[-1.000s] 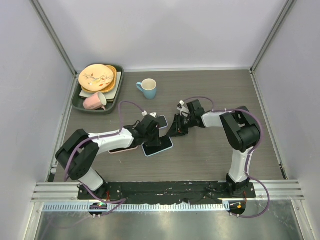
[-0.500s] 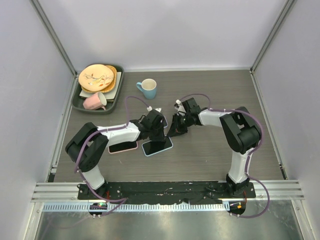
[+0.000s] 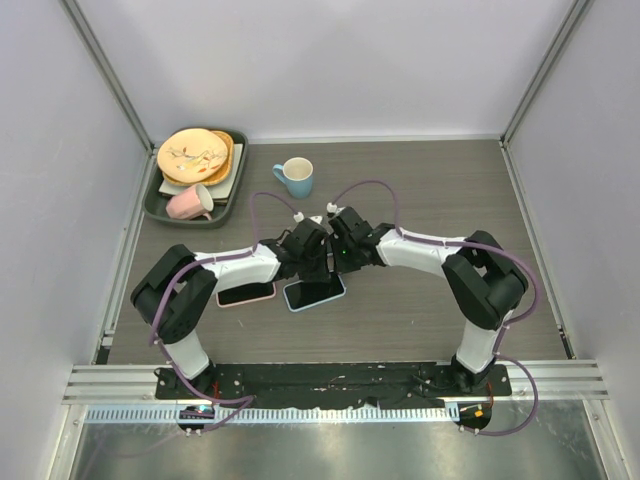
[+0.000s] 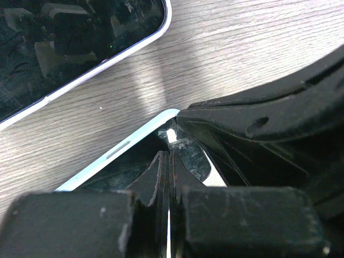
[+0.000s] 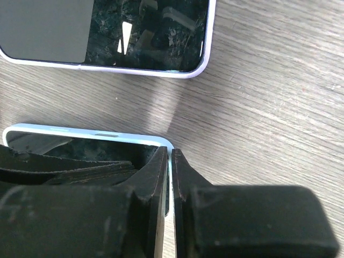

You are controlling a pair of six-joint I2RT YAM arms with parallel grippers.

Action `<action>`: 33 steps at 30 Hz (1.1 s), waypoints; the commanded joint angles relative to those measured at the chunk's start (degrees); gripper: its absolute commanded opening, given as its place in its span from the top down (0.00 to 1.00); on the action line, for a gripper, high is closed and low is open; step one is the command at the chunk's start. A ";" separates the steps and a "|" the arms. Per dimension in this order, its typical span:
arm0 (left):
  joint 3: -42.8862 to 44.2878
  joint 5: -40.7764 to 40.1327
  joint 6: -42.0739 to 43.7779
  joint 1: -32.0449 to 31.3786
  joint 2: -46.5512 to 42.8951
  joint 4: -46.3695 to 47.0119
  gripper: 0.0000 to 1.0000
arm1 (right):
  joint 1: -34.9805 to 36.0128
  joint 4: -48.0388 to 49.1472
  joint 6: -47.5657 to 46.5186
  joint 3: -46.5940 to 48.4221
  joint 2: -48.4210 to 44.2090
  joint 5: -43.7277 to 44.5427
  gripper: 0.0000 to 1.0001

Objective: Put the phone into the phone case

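Note:
A phone with a dark glossy face lies inside the light-blue phone case [image 3: 315, 293] in the middle of the table. In the left wrist view the case [image 4: 121, 148] shows its pale rim, and my left gripper [image 4: 169, 157] is shut with its tips resting on the dark phone [image 4: 191, 161] near a corner, holding nothing. My right gripper [image 5: 171, 154] is shut on the thin side rim at the corner of the case [image 5: 80, 130]. From above, the left gripper [image 3: 315, 265] and right gripper [image 3: 333, 268] meet over the case's far right corner.
A second phone in a pinkish case [image 3: 245, 293] lies just left of the blue one; the phone [image 5: 145, 37] at the top of the right wrist view is a third one, with a lavender rim, behind the blue one. At the back left a green tray [image 3: 150, 205] holds plates and a pink mug [image 3: 188, 203]. A blue mug [image 3: 296, 176] stands behind the grippers.
My right gripper has swung left to the case's corner and closed on its rim. The left gripper slid right onto the phone and stayed shut.

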 commanded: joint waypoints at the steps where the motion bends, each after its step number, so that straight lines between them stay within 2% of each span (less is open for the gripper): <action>1: -2.95 -3.10 1.93 0.28 2.23 -7.84 1.00 | -0.67 -1.88 -2.15 -4.86 -1.03 11.41 0.96; 4: -3.30 -3.01 1.84 0.28 1.17 -6.96 0.99 | -2.16 2.15 0.04 -6.35 -3.93 1.66 0.95; 5: -3.22 -2.92 1.93 0.28 -0.14 -6.79 0.99 | -2.69 3.39 0.92 -6.79 -4.64 -5.24 0.95; 9: -5.40 -2.92 1.58 0.28 -6.55 -2.06 0.95 | -4.18 9.63 6.18 -9.77 -9.03 -13.72 0.92; 12: -6.46 -3.36 1.84 0.37 -11.73 -0.12 0.89 | -6.29 12.02 9.17 -10.75 -12.46 -16.90 0.89; 14: -6.99 -3.71 2.19 0.46 -14.29 0.94 0.80 | -8.91 13.77 10.50 -11.71 -15.35 -18.57 0.81; 15: -7.60 -3.71 2.45 0.37 -16.56 1.30 0.76 | -9.80 15.43 11.64 -12.94 -16.42 -20.23 0.72; 17: -8.22 -3.45 2.63 0.72 -18.60 1.65 0.68 | -12.17 17.11 12.61 -14.26 -19.48 -22.61 0.65; 18: -8.83 -3.01 2.72 0.90 -20.69 2.35 0.65 | -14.80 18.51 13.14 -15.57 -20.63 -24.71 0.56; 19: -9.10 -2.49 2.89 1.42 -21.50 2.53 0.57 | -15.95 18.78 14.28 -16.37 -21.60 -26.30 0.52; 20: -9.36 -0.83 3.07 1.77 -22.55 2.36 0.51 | -17.27 20.79 14.72 -16.90 -23.44 -27.44 0.47; 21: -9.54 -0.29 3.07 2.56 -23.52 1.74 0.48 | -19.54 20.89 14.99 -17.60 -24.07 -27.98 0.36; 22: -9.63 0.41 2.64 4.48 -25.35 1.13 0.41 | -20.61 20.55 14.73 -17.69 -24.51 -29.20 0.33; 24: -11.03 4.97 2.11 6.95 -27.47 1.65 0.37 | -22.90 20.19 14.81 -18.04 -26.17 -30.61 0.22; 27: -14.54 11.92 -0.17 13.01 -33.18 5.77 0.27 | -26.15 19.23 13.68 -17.96 -28.11 -31.15 0.15; 28: -15.42 13.15 -1.75 16.07 -35.98 6.83 0.21 | -27.20 19.23 13.41 -17.87 -28.46 -31.15 0.14; 30: -17.89 16.31 -2.20 18.73 -38.46 9.56 0.16 | -27.83 17.22 12.62 -17.17 -28.56 -31.24 0.13; 33: -17.81 15.81 -0.63 21.72 -41.10 8.34 0.10 | -28.01 16.59 12.27 -16.64 -28.82 -31.15 0.13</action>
